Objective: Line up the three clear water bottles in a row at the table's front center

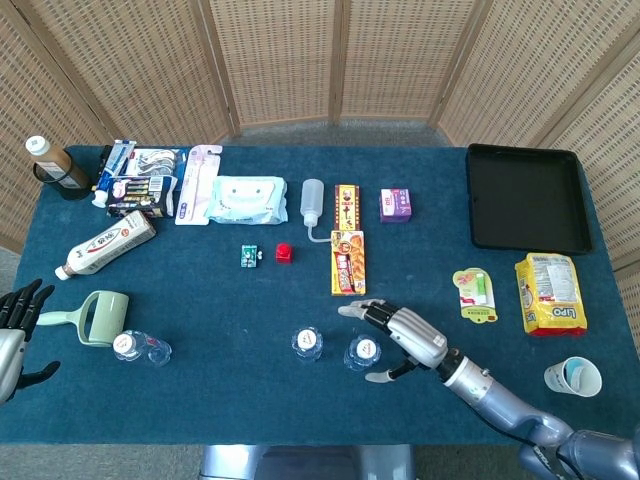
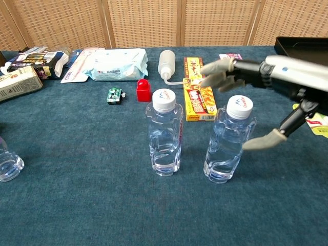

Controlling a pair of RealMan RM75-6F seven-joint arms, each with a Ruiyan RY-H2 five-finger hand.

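Blue table (image 1: 230, 300), cluttered along its back edge. Black tray (image 1: 527, 197) at back right, holding nothing visible. Wipes pack (image 1: 246, 199) at back centre-left. Right hand (image 1: 400, 338) at front centre, fingers spread wide, holding nothing; in the chest view the upper fingers (image 2: 218, 72) reach out above and behind the cap of the nearest bottle and the thumb sits low beside its body, neither touching it. Left hand (image 1: 14, 325) at the front left edge, dark fingers spread apart, holding nothing. Yellow snack bag (image 1: 548, 292) at right, below the tray. Three clear bottles: middle bottle (image 1: 307, 345) and right bottle (image 1: 363, 352) stand upright near each other at front centre, caps on; chest view confirms both upright, middle bottle (image 2: 164, 137), right bottle (image 2: 227, 140), with a gap between them. Left bottle (image 1: 139, 347) is well apart at front left, just beside a green lint roller (image 1: 98, 318); it looks to be lying on its side. Small red block (image 1: 284, 253) mid-table.
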